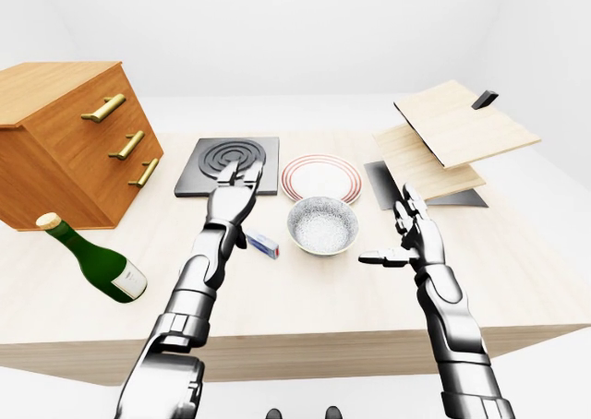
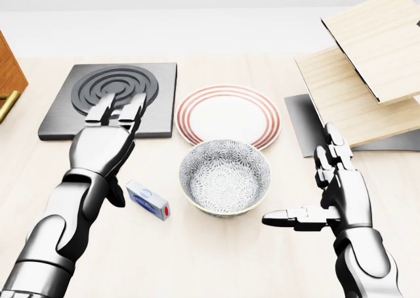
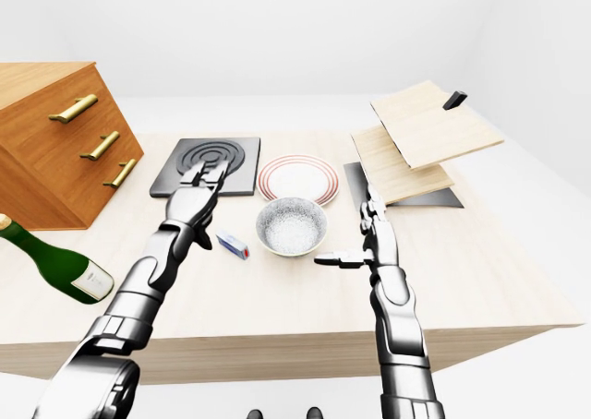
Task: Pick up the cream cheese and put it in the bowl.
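Glossy silver arms, dark-jointed segmented fingers [image 2: 113, 109]

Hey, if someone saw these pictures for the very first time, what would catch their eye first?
Probably the two silver arms reaching over the table: the left hand hovers open, palm down, just beside the small cream cheese, while the right hand stands open right of the patterned bowl. Next, the red-ringed plate above the bowl, and the green bottle standing at the left-eye view's left.

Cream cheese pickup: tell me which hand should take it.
Left. The open left hand hangs just beside the cream cheese, while the right hand is across the bowl, which blocks its straight path.
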